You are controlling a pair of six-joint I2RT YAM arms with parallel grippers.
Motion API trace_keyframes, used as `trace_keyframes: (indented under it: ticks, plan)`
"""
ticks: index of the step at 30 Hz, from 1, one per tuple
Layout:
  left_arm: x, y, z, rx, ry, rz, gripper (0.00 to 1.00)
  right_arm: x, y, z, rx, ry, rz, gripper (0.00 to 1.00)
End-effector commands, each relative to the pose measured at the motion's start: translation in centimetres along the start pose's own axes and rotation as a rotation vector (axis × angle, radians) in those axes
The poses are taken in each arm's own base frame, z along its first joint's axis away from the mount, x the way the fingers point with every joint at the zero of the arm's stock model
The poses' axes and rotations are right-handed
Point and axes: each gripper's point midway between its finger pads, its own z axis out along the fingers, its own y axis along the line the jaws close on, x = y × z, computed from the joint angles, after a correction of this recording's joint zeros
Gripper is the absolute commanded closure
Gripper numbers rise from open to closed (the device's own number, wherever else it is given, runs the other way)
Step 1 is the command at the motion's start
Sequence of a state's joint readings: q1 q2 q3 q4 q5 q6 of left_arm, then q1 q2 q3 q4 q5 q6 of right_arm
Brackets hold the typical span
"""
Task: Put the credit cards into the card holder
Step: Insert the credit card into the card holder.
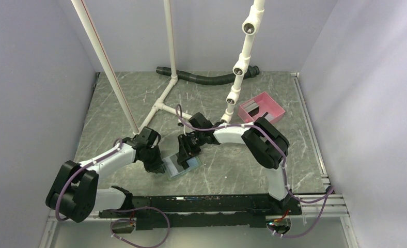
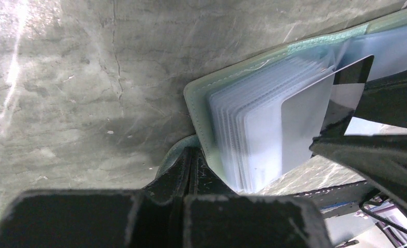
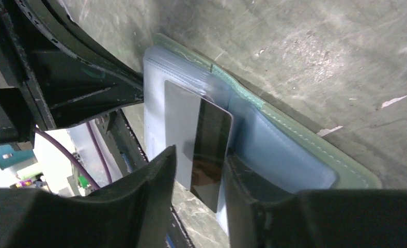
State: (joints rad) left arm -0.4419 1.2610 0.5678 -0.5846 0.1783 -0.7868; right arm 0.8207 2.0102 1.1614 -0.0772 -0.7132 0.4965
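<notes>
**Right end effector (image 3: 199,164) opens around a credit card (image 3: 212,142) at the open card holder (image 3: 286,161)**

Both fingers of the right end effector are open around the credit card, one finger on each side. The card is dark with a grey, glossy face. Its far end sits under one of the clear sleeves stacked inside the holder, while the near end stays between the fingers.

The card holder lies open on the grey marbled surface (image 3: 320,62), near the front edge between the two arms. It has a sage-green cover and a pale blue lining.

From the left wrist view, the left end effector (image 2: 187,168) is closed on the rim of the green cover at the holder's near corner. Its fingers are pressed almost together.

From above, the two end effectors sit on either side of the holder, just beside each other. A pink tray (image 1: 277,111) sits well apart, at the far right of the surface.
</notes>
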Motion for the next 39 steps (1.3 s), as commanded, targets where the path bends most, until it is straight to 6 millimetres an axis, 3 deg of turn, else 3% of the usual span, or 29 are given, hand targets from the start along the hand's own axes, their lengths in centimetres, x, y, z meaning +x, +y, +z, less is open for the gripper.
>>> trace_keyframes:
  ticks: [1,7,15,23,27,32,36,39]
  plan:
    - [-0.9,-0.7,0.3,0.034,-0.052,0.011,1.00,-0.3,0.5,-1.3,0.093,-0.016,-0.016,0.53]
    - [-0.1,-1.5,0.3,0.105,-0.032,-0.002,1.00,0.7,3.1,-0.3,-0.047,-0.024,0.012,0.45]
    - [0.3,-3.8,0.6,0.228,-0.010,-0.032,1.00,-0.8,6.5,2.5,0.002,-0.128,0.025,0.43]
    - [0.4,-3.8,0.8,0.228,0.002,-0.030,1.00,-1.0,8.0,0.9,-0.051,-0.163,0.000,0.41]
    - [0.7,-3.0,0.9,0.203,-0.002,-0.039,1.00,-0.6,6.2,0.1,0.080,-0.137,-0.036,0.35]
    - [0.6,-2.3,0.7,0.168,-0.017,-0.024,1.00,0.3,5.9,-0.5,0.102,-0.112,-0.057,0.31]
    - [0.7,-2.8,1.0,0.198,-0.009,-0.044,1.00,-0.4,7.9,-0.3,0.041,-0.125,0.001,0.33]
    - [0.6,-3.5,1.0,0.232,-0.018,-0.061,1.00,-1.4,9.1,0.3,-0.027,-0.164,0.110,0.45]
